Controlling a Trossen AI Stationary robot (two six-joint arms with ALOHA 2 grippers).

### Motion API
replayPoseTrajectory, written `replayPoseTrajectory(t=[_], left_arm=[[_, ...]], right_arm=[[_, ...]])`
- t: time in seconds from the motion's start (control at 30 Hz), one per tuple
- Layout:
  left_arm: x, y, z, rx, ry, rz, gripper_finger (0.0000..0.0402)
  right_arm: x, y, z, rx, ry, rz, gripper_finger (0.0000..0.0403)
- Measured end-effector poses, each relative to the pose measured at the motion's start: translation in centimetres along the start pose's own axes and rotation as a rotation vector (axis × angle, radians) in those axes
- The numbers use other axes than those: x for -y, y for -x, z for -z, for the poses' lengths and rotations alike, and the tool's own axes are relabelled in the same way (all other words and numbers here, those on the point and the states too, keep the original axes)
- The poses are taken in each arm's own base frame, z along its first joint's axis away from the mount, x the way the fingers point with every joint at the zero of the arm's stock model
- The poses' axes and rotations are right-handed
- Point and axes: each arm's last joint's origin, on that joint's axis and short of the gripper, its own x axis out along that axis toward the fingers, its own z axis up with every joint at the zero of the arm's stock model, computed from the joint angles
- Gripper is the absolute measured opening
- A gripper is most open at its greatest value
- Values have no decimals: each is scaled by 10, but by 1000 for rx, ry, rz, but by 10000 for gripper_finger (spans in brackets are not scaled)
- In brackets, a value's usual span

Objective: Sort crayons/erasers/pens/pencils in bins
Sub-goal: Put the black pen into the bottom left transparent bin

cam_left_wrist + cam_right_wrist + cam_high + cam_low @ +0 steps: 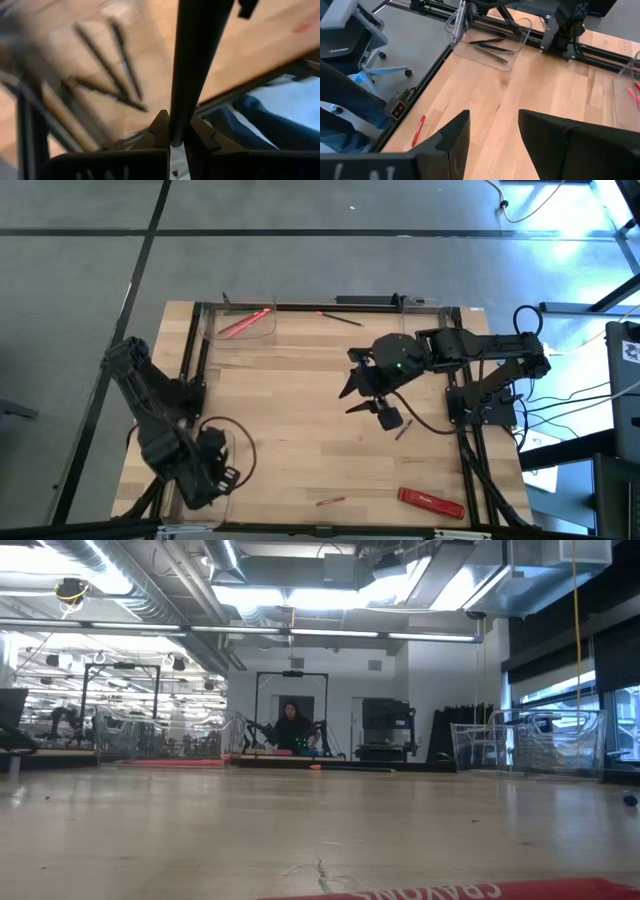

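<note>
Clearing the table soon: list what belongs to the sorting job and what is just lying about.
Job:
- loose crayon
- loose pencil
- binned crayons
- pencil bin

Lying about:
- flat red box
- office chair
- cables

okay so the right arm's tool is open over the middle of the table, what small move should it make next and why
Probably reach toward the loose crayon near the table's front edge: the right tool is open and empty, and that crayon lies outside any bin, unlike the crayons already in theirs.
</note>
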Motion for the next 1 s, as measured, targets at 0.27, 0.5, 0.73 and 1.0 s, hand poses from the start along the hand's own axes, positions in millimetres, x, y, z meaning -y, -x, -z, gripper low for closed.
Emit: replayPoseTrajectory(t=[0.27,0.5,0.73,1.0], left_arm=[[-20,-50,20,-40,66,-59,14],[-34,-91,25,-90,105,-50,14],[-43,-119,22,-109,110,-30,14],[-50,-134,20,-165,121,-41,34]], right_arm=[[0,0,0,0,1,0,170],[0,0,0,1,1,0,170],[0,0,0,1,1,0,170],[0,0,0,1,-2,0,170]])
